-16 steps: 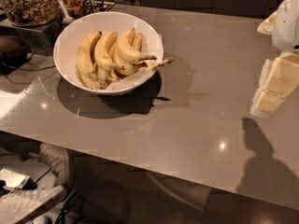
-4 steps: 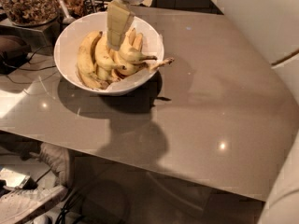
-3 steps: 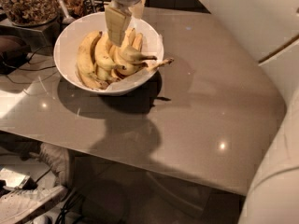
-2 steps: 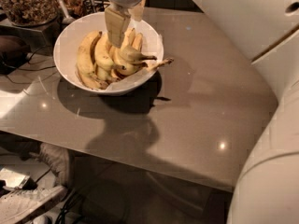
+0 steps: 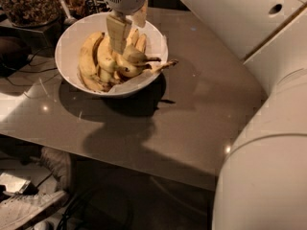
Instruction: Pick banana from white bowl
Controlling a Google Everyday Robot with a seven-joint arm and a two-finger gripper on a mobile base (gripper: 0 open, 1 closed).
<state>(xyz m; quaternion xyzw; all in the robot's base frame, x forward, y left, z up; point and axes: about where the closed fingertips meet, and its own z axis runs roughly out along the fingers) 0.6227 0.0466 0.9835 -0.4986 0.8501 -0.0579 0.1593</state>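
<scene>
The white bowl [image 5: 72,37] stands at the table's back left and holds several yellow bananas. A plump curved banana [image 5: 130,67] with a dark stem lies in the middle right of the pile. Another banana's stem [image 5: 165,64] sticks out over the right rim. My gripper [image 5: 128,38] reaches down at a slant into the bowl from above. It is open, with one finger [image 5: 117,32] against the middle bananas and the other [image 5: 141,14] behind it. The tips sit at the top of the plump banana, and the near one hides part of it.
A clear glass jar of nuts [image 5: 29,4] stands behind the bowl at the back left. The grey table [image 5: 192,109] runs to the right and front. My white arm [image 5: 264,128] fills the right side. Cables and a shoe [image 5: 29,210] lie on the floor below.
The arm has swung from the table's right side to above the bowl. Over the last second the gripper has sunk slightly into the bananas. The bananas have not moved.
</scene>
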